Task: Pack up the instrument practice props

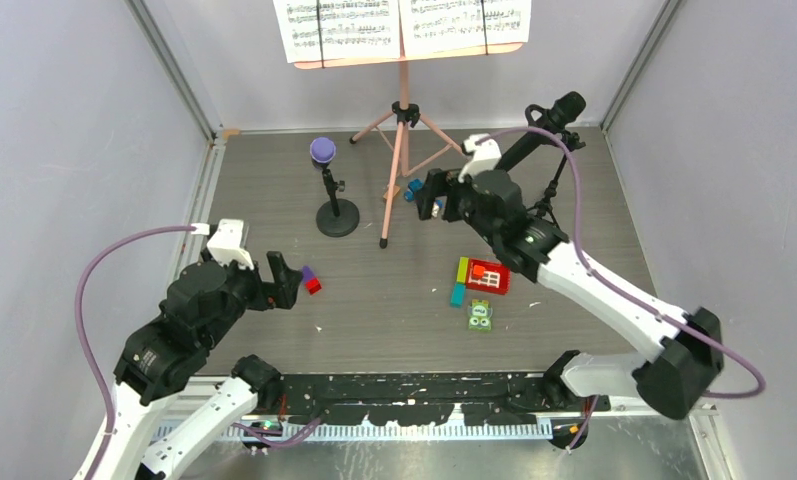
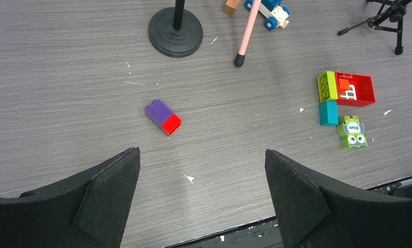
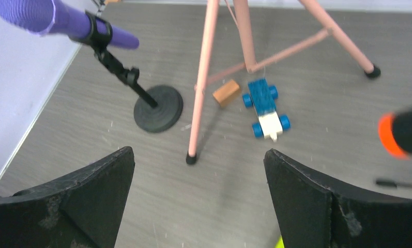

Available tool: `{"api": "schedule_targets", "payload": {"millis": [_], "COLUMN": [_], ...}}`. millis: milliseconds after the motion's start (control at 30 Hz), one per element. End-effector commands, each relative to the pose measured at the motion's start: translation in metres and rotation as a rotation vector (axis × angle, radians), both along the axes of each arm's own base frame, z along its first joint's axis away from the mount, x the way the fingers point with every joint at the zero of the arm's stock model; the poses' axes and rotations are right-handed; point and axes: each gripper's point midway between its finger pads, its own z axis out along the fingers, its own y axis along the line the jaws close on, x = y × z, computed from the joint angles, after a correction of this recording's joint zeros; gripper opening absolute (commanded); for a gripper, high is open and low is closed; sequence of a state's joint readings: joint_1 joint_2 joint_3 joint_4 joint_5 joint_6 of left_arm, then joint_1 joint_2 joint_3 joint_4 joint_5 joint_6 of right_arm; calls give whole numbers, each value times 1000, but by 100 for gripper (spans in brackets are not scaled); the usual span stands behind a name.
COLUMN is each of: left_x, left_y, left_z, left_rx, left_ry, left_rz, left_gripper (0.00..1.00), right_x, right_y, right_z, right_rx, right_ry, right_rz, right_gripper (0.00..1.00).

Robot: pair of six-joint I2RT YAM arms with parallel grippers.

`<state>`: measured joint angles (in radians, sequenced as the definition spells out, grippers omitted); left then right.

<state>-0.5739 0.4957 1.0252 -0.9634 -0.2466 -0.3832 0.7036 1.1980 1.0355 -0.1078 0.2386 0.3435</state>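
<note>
The pink sheet-music holder (image 1: 404,110) stands on tripod legs at the back centre and carries white note sheets (image 1: 404,25). Left of it, the purple-headed microphone (image 1: 323,150) sits in a black round-base support (image 1: 337,217). At the back right, the black microphone (image 1: 554,115) rests on a tripod support (image 1: 549,200); its orange tip (image 3: 387,135) shows in the right wrist view. My right gripper (image 3: 199,155) is open and empty, just in front of a pink leg (image 3: 203,77). My left gripper (image 2: 202,155) is open over bare table, near a purple-red brick (image 2: 163,117).
A blue toy car (image 3: 265,108) and a brown block (image 3: 226,93) lie between the pink legs. A cluster of red, green and teal bricks (image 1: 479,285) lies right of centre. Grey walls close in the left, right and back sides.
</note>
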Motion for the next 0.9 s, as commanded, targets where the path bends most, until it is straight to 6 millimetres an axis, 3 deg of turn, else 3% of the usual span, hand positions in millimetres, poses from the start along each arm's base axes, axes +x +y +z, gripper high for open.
{"api": "schedule_targets", "payload": {"millis": [0, 133, 433, 633, 867], "left_x": [-1, -1, 1, 5, 6], "left_y": [3, 2, 8, 5, 5], "left_z": [7, 6, 3, 0, -1], "left_rx": [4, 2, 19, 39, 41], "left_ry": [-32, -33, -28, -8, -11], "left_rz": [0, -5, 26, 21, 22], "left_gripper": [92, 92, 93, 93, 94], "right_x": [42, 71, 141, 168, 194], "right_y": [21, 35, 44, 62, 58], "right_z": [58, 59, 71, 71, 68], "right_rx": [30, -3, 66, 3, -45], "right_ry": [-179, -206, -255, -306, -359], "right_rz": [-21, -12, 16, 85, 54], "right_gripper": [100, 100, 100, 98, 89]}}
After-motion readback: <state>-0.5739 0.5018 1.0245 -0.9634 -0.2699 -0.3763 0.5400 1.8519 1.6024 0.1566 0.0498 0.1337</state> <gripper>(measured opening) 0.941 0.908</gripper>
